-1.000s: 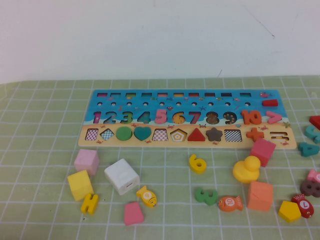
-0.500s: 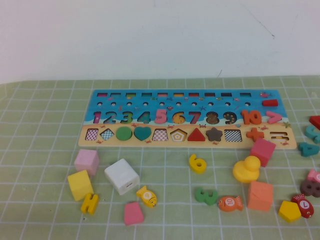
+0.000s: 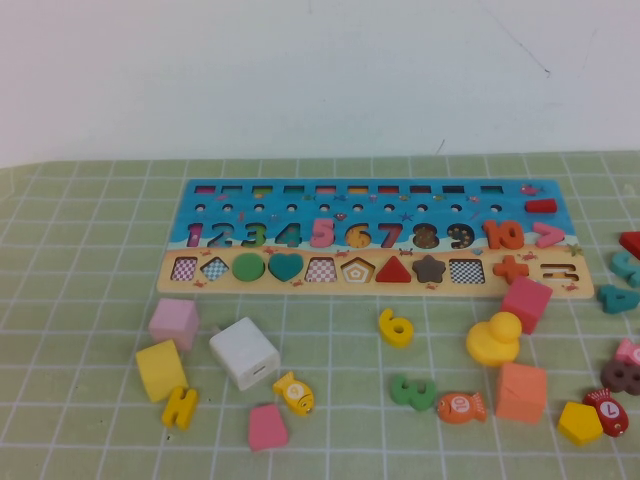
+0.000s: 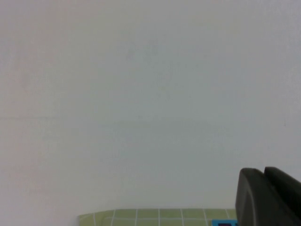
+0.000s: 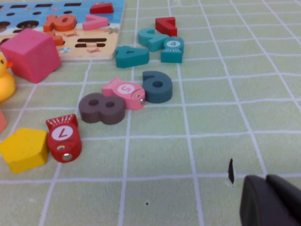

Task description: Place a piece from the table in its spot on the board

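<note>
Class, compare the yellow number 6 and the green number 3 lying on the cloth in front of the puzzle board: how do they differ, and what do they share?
The yellow 6 lies nearer the board; the green 3 lies farther from it, beside the orange fish. They differ in colour and numeral. Both are chunky pieces lying flat, off the board. Neither gripper touches them: the left gripper faces the wall, the right gripper hovers over bare cloth.

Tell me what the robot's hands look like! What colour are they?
Only small bits show. The left gripper appears in the left wrist view as a chunky black block with rounded edges and a thin seam down it, against the pale wall. The right gripper looks the same in the right wrist view: dark, matte, rounded, above the green checked tablecloth. No cables, markings or arms are visible.
</note>
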